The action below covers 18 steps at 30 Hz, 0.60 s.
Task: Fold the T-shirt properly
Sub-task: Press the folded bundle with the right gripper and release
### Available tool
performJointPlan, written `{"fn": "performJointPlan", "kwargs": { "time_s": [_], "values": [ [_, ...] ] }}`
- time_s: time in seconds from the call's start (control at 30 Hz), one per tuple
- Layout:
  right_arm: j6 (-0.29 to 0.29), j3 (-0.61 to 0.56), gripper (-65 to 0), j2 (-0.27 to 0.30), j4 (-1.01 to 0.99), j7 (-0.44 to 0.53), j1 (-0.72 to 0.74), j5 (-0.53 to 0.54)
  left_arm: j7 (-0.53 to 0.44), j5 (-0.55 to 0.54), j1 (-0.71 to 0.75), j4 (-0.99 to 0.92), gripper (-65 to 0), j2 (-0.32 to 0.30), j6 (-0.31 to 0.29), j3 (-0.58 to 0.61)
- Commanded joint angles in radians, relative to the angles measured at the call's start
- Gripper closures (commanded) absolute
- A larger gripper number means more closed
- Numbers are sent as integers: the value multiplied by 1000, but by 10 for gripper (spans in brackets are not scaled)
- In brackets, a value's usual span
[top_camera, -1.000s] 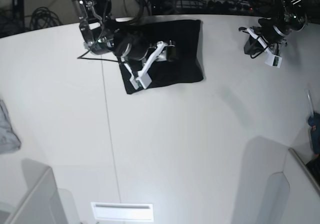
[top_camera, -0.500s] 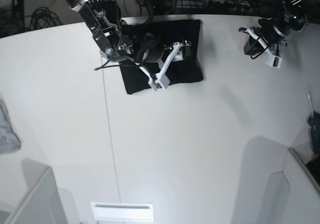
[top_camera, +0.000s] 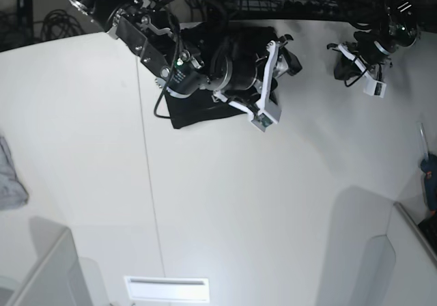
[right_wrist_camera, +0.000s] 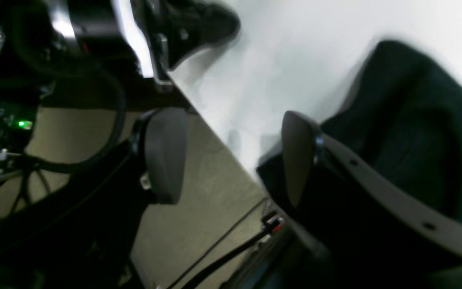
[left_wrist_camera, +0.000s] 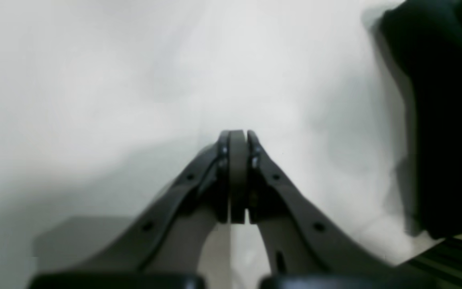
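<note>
Black T-shirt (top_camera: 188,111) on white table (top_camera: 225,203)

T-shirt (top_camera: 188,111) on table (top_camera: 239,203) far edge, under right arm (top_camera: 205,63).

You're working in a robotics lab. A bare white table (top_camera: 225,203) fills the frame, with bundled cables (top_camera: 58,22) at upper left. Electronics with a green indicator light (right_wrist_camera: 23,124) sit at the right wrist view's left edge.

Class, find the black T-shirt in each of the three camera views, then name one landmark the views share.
Base: T-shirt at top centre, largely hidden under the right arm.
Left wrist: dark cloth along the right edge.
Right wrist: right half, behind the open gripper's finger.
Shared landmark: the white table.
</note>
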Motion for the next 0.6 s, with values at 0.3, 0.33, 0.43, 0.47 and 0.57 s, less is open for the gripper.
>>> {"fn": "performJointPlan", "kwargs": {
  "time_s": [0.3, 0.33, 0.43, 0.47, 0.57],
  "values": [
    [0, 295, 0, 176, 11, 194, -95, 1, -15, -12, -4, 7, 0, -13, -9, 4],
    [0, 319, 0, 184, 11, 208, -125, 0, -15, -12, -4, 7, 0, -12, -9, 16],
    [0, 354, 0, 190, 9, 231, -191, -5, -15, -12, -4, 25, 0, -13, -9, 90],
    [0, 364, 0, 192, 9, 243, -207, -5, -15, -12, -3, 41, 0, -13, -9, 109],
    [0, 384, 0, 210, 9, 308, -253, -5, -15, -13, 14, 111, 0, -12, -9, 169]
  ]
}}
